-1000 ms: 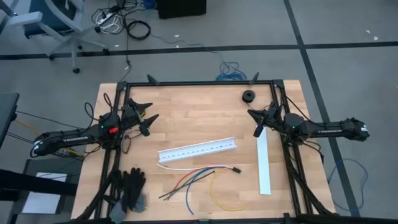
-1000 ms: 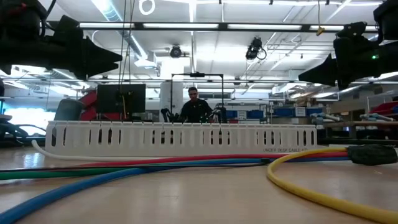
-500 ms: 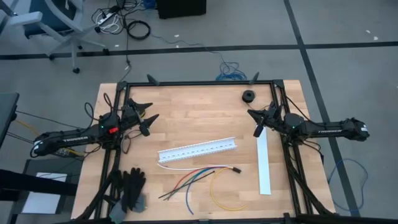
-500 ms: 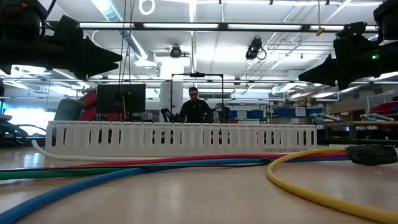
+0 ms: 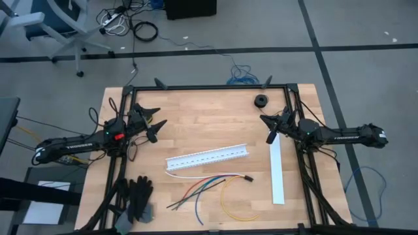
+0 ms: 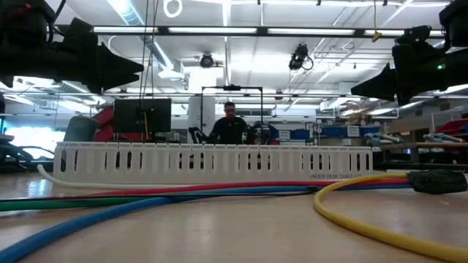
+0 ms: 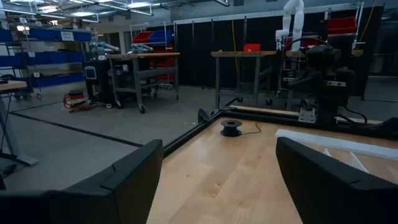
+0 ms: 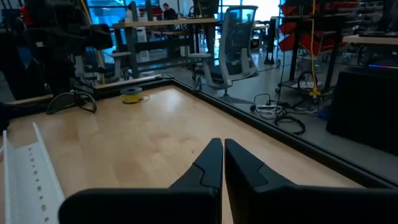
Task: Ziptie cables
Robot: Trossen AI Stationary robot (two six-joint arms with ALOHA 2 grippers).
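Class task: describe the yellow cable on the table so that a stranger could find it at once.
Start at the long white slotted channel lying mid-table. Just below it in the high view, the loose cables fan out. The yellow cable lies farthest right, the only one curled into an open loop.

White slotted channel (image 5: 207, 158) mid-tabletop (image 5: 202, 127), flat white strip (image 5: 277, 171) right, black spool (image 5: 261, 100) at far edge, black gloves (image 5: 135, 198) near-left.

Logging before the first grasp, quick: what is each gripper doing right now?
Left gripper: open, holding nothing, above the table's left side.
Right gripper: shut, empty, above the right side.
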